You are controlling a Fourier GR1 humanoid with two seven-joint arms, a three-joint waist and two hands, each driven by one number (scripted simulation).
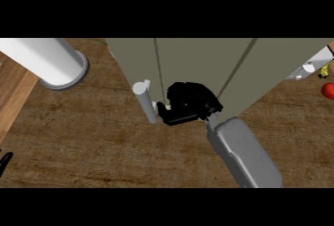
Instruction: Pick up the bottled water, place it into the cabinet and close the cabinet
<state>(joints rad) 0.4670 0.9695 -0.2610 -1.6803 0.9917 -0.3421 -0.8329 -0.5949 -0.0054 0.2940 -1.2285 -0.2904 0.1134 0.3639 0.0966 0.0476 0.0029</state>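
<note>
The grey-green cabinet (195, 62) fills the upper middle of the head view, its door fronts meeting along thin seams. A pale grey bar handle (145, 101) stands out from the door's lower left part. My right hand (189, 103) lies against the door front just right of that handle, fingers laid on the panel and thumb stretched toward the handle. A small white bit shows between handle and hand; I cannot tell what it is. No bottled water shows anywhere. Only a black sliver of my left hand (4, 162) shows, resting at the left edge.
A tall white cylinder on a round grey base (55, 64) stands on the wooden counter (98, 145) at the upper left. At the far right edge a red round fruit (328, 90) and a small yellow thing (323, 70) lie beside the cabinet.
</note>
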